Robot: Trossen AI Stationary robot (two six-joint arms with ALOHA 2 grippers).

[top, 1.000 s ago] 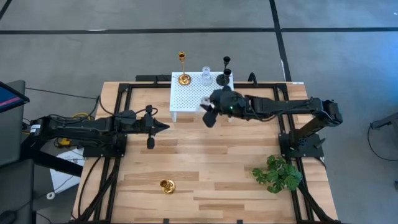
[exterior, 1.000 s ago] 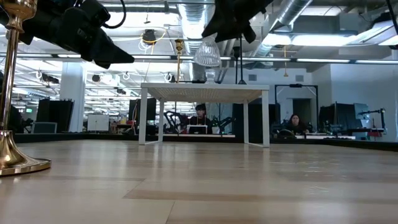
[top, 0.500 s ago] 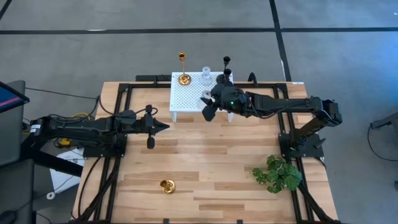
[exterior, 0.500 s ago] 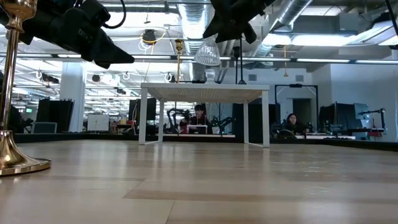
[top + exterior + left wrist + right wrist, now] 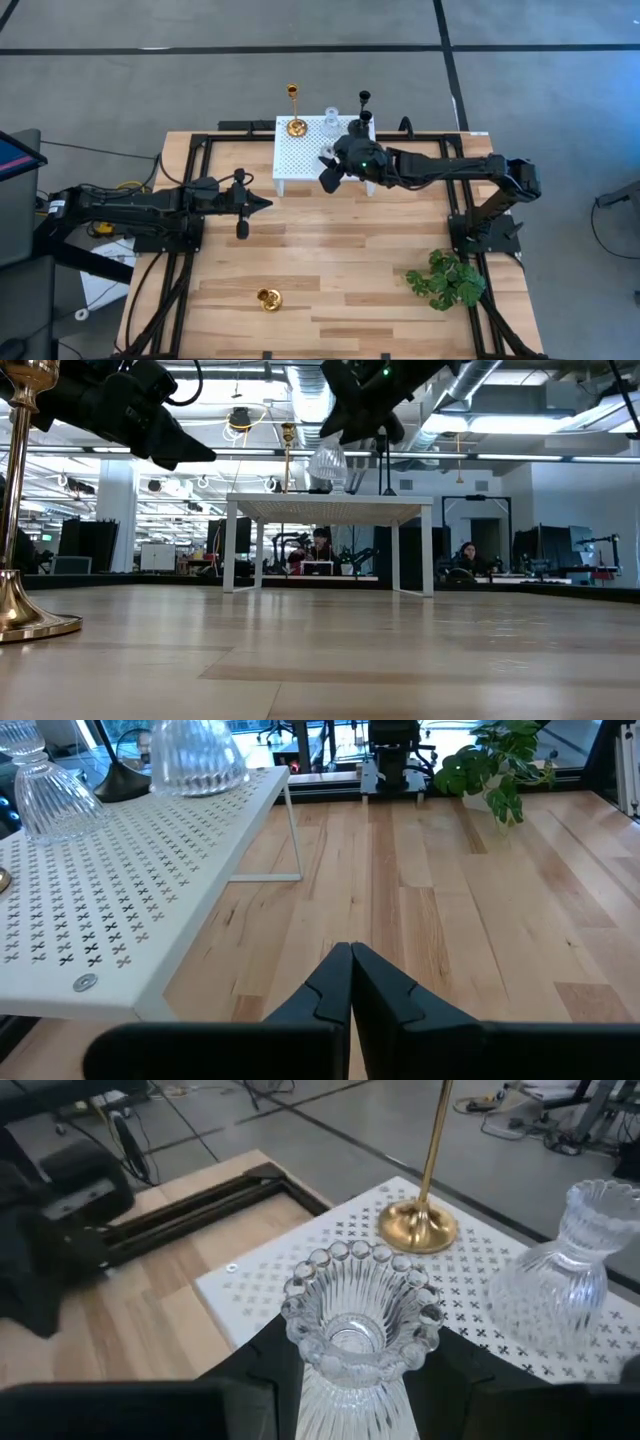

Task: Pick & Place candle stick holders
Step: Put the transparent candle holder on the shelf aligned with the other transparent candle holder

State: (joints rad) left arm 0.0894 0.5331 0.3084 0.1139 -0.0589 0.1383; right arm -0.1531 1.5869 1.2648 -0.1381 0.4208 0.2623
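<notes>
Right wrist view: I see the clear glass holder (image 5: 360,1330) gripped between the fingers of my right gripper (image 5: 360,1380), its beaded rim uppermost and the dark fingers closed on its ribbed body from either side; it hangs over the white perforated platform (image 5: 300,1280), near the platform's edge, and whether its base touches the surface I cannot tell. Beyond it on the platform stand a tall gold holder (image 5: 425,1215) and a second clear glass holder (image 5: 560,1295), both apart from the one I hold.

High view: the right gripper (image 5: 335,168) reaches across the platform (image 5: 295,160) from the right; a black holder (image 5: 364,110) stands at the far edge beside the arm; a squat gold holder (image 5: 268,298) sits alone on the wooden table (image 5: 350,270), well apart from everything. The left gripper (image 5: 255,205) waits over the table to the left of the platform, its fingers shut on nothing.

Handling, as I judge it: pressed glass, rigid, fairly heavy for its size, smooth and liable to slip, and likely to chip if knocked against its neighbours; the ribbed waist below the rim is the sound place to hold, since the ribs give the fingers purchase; the beaded rim should be left alone.
</notes>
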